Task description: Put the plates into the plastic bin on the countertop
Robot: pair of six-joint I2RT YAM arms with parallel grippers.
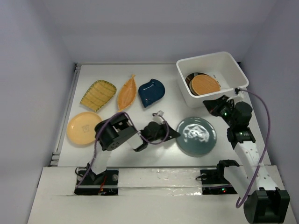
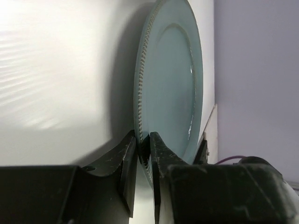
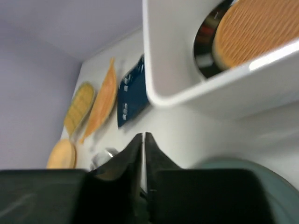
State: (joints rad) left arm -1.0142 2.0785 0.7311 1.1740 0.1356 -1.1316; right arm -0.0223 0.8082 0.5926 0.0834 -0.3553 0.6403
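Note:
The grey-blue round plate (image 1: 197, 135) lies on the countertop (image 1: 163, 112) in front of the plastic bin (image 1: 211, 56). My left gripper (image 1: 175, 134) is shut on the plate's left rim, and the left wrist view shows the jaws pinching that rim (image 2: 143, 148). My right gripper (image 1: 208, 105) is shut and empty, just before the bin's front wall; the right wrist view (image 3: 143, 136) shows its jaws closed. The orange woven plate (image 1: 204, 85) lies in the bin on the cream dark-rimmed plate (image 1: 192, 76).
On the left of the countertop lie the yellow ribbed plate (image 1: 98, 94), the orange boat-shaped plate (image 1: 126, 92), the navy leaf plate (image 1: 151, 92) and the plain yellow-orange plate (image 1: 83, 127). A metal rail (image 1: 65, 112) runs along the left edge. Walls close in on three sides.

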